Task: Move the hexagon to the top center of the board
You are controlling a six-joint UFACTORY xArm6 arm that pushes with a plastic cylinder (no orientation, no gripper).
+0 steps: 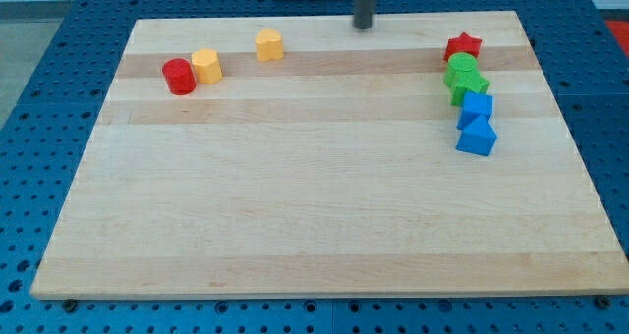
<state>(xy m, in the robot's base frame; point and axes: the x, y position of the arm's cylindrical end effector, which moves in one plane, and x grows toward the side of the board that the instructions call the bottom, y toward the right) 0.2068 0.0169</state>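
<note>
Yellow heart (269, 45) sat near board's (295, 226) top edge, left of centre. My tip (365, 25), a bare rod with nothing to open or close, was to its right, well apart. Yellow block (206, 66) touched red cylinder (179, 77) toward top-left corner. Red star (463, 47), green blocks (465, 79), blue blocks (477, 124) lined the right edge

My tip (364, 25) is moving at the wooden table's (314, 216) twelve o'clock edge, with the yellow heart block (269, 45) at its nine o'clock, apart.
</note>
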